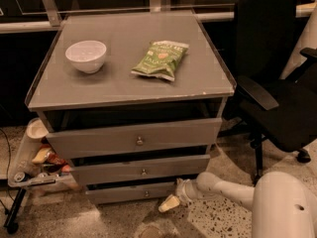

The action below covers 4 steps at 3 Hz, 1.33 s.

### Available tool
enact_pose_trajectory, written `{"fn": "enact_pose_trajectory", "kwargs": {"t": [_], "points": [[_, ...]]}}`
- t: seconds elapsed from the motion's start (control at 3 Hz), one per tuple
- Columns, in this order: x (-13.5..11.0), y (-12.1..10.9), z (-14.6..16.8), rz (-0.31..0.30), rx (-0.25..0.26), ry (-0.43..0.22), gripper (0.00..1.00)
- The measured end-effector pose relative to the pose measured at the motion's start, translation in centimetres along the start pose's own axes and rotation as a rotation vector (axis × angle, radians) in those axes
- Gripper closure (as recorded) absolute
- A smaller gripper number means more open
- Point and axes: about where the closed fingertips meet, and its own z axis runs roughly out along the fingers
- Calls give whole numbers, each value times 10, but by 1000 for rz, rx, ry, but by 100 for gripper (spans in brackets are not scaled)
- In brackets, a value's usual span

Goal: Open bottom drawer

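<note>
Bottom drawer (124,194) sits lowest of three under the counter's (124,90) front edge (small knob (146,194) at its middle); gripper (170,203) low at the drawer's right end, below the counter's front-right corner; open or closed, cannot tell; white bowl (86,56) near the left edge; green chip bag (160,59) mid-counter.

Cabinet (124,86): a bowl (85,56) is set left on its top and a chip bag (160,59) right of it. The bottom drawer (124,193) is placed lowest of three. The gripper (170,203) is held low, just before that drawer's right end. An office chair (277,88) is stationed to the cabinet's right.
</note>
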Motion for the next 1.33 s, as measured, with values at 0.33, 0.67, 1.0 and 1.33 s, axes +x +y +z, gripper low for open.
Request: {"fn": "enact_pose_trajectory", "kwargs": {"t": [0.33, 0.67, 1.0, 1.33], "points": [[-1, -4, 2, -8, 5, 2, 0], [-1, -12, 4, -26, 15, 5, 0], [-1, -20, 11, -33, 20, 0, 0], [-2, -27, 23, -41, 16, -7, 0]]}}
